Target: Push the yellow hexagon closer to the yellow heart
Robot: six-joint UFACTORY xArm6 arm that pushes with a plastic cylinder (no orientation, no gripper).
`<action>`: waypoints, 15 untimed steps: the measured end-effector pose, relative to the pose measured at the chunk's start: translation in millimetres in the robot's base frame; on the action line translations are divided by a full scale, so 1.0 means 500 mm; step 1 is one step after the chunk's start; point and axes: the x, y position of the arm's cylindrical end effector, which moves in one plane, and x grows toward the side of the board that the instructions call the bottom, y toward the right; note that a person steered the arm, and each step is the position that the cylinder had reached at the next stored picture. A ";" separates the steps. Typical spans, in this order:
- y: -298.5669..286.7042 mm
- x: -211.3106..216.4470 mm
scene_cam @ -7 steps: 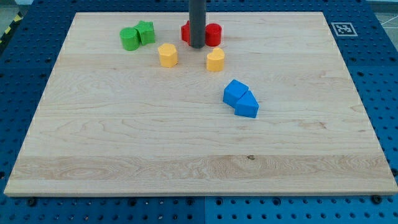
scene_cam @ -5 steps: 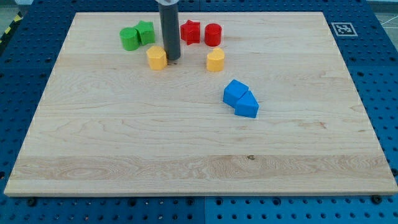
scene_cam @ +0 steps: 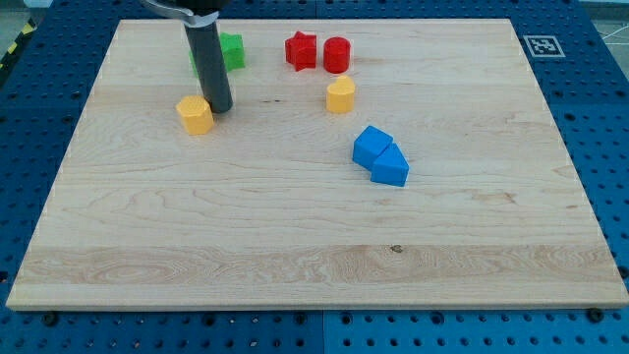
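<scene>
The yellow hexagon [scene_cam: 196, 114] lies at the upper left of the wooden board [scene_cam: 314, 246]. The yellow heart [scene_cam: 340, 95] lies well to its right, at the upper middle. My tip [scene_cam: 219, 107] stands right against the hexagon's upper right side, between the hexagon and the heart. The rod rises from the tip to the view's top and hides part of the green blocks.
Two green blocks [scene_cam: 230, 49] sit at the view's top left behind the rod. A red star [scene_cam: 301, 49] and a red cylinder [scene_cam: 337, 54] sit above the heart. Two blue blocks [scene_cam: 380, 155] touch each other right of centre.
My tip has swept from the red blocks down and left. It pushed the yellow hexagon left and down, farther from the yellow heart. The other blocks have not moved.
</scene>
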 end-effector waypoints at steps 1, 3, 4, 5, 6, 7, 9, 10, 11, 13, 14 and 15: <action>-0.029 -0.047; -0.147 0.016; -0.165 0.083; -0.144 0.083; -0.112 0.083; -0.070 0.083; 0.028 0.083; -0.043 0.114; -0.115 0.115; -0.067 0.023; -0.067 0.023; -0.033 0.023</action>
